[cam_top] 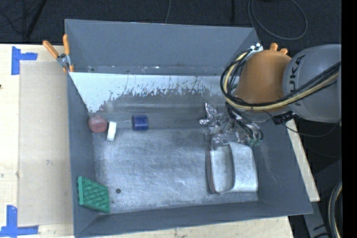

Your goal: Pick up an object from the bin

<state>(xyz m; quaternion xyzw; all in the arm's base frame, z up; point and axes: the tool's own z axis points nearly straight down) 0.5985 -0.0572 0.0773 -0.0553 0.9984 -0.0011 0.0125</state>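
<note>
The claw [216, 130] is low in the right part of the bin [167, 53], close to the floor and near the back wall. It hangs under the orange cover [261, 78] of the wrist, with yellow and black cables [230, 82] looping around it. I cannot tell whether the claw is open or closed, because its metal parts mix with the cables and the shiny floor. I also see nothing that is clearly held in it.

Just below the claw in the picture lies a pale flat pad [241, 167], white-grey and almost rectangular, with a dark curved band along its left side. Its upper edge is just beside the claw, maybe touching it, but this is not sure. It is the nearest thing to the claw.

The other things are well apart, on the left side: a blue block [140, 122], a small white block [111, 131] and a pink ball [97, 124] near the back wall, and a green ridged piece [93, 194] in the front left corner.

In my judgement the task is not finished. The arm is down in the bin, but every thing lies on the floor, so the gripping and the lifting are left to do.
</note>
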